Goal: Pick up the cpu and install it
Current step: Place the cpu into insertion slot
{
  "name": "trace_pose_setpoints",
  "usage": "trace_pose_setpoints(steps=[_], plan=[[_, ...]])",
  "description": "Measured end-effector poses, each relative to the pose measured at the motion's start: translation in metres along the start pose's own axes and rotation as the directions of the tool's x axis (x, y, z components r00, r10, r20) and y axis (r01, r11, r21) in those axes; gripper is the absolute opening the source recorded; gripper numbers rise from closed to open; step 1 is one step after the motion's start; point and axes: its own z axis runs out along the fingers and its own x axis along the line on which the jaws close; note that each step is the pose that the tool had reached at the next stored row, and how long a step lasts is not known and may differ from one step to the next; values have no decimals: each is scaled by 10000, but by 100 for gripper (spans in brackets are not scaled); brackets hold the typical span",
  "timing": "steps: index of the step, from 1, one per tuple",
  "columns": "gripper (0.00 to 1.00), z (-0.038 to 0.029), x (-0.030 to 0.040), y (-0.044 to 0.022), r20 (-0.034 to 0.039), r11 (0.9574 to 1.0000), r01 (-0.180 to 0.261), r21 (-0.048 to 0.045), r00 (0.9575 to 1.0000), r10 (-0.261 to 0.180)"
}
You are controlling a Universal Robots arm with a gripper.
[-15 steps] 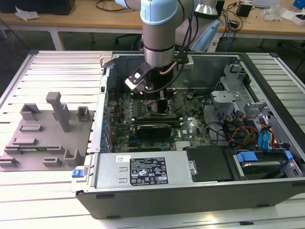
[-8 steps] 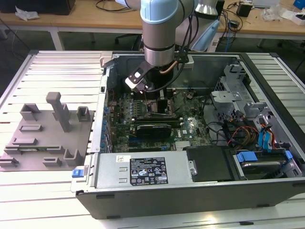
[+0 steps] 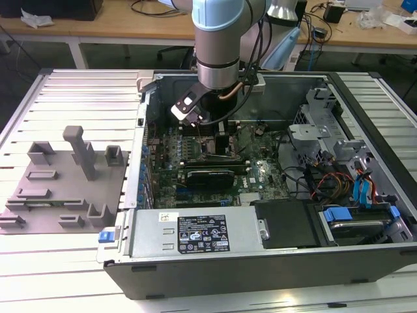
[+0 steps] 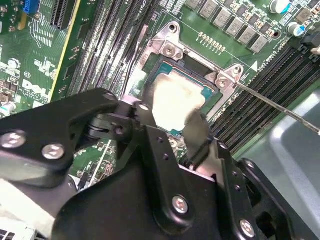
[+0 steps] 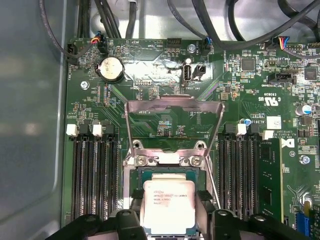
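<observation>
Looking down through the first wrist view, I see the cpu [image 5: 169, 212] as a small flat square with a pale silvery top, a few lines of dark print and a thin green edge. It sits squarely over the open socket [image 5: 170, 172] on the motherboard [image 5: 150, 80]; I can't tell whether it is fully seated or just above the contacts. The gripper [image 5: 168, 200] is narrow around it, and its black fingers [image 5: 204, 202] press against two opposite edges of the chip. In the second wrist view the same pale square [image 4: 175, 97] shows between the black fingers, one of which covers a corner.

The socket's metal load plate [image 5: 172, 107] stands flipped up behind the chip, and a thin lever rod [image 4: 270, 102] runs off beside the frame. Rows of dark memory slots [image 5: 92, 170] flank the socket on both sides, and a coin cell [image 5: 111, 68] lies further up the green board.

In the exterior view the arm reaches down into an open computer case [image 3: 260, 261] lying on its side, with a white label [image 3: 202, 235] on the near metal box and a drive cage [image 3: 339, 215] with blue tabs at the exterior view's right. The case rests on a pale slatted table [image 3: 78, 91]. A grey fixture plate [image 3: 65, 182] with raised blocks lies at the exterior view's left. Wooden benches [image 3: 130, 26] with cables stand behind.
</observation>
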Motion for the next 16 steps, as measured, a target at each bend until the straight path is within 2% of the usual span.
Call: trace_pose_setpoints(steps=[1, 2, 3, 5, 6, 7, 12, 14, 16], plan=[[51, 0, 0, 0, 1, 10000, 0, 0, 10000, 0], [38, 0, 0, 0, 1, 10000, 1, 0, 10000, -1], [38, 0, 0, 0, 1, 10000, 0, 0, 10000, 0], [27, 0, 0, 0, 3, 10000, 0, 0, 10000, 0], [14, 0, 0, 0, 3, 10000, 0, 0, 10000, 0], [11, 0, 0, 0, 4, 10000, 1, 0, 10000, -1], [11, 0, 0, 0, 6, 10000, 3, 0, 10000, -3], [11, 5, 1, -1, -24, 9995, 304, -8, 9995, -304], [11, 11, 0, -1, -18, 9990, 454, -6, 9990, -454]])
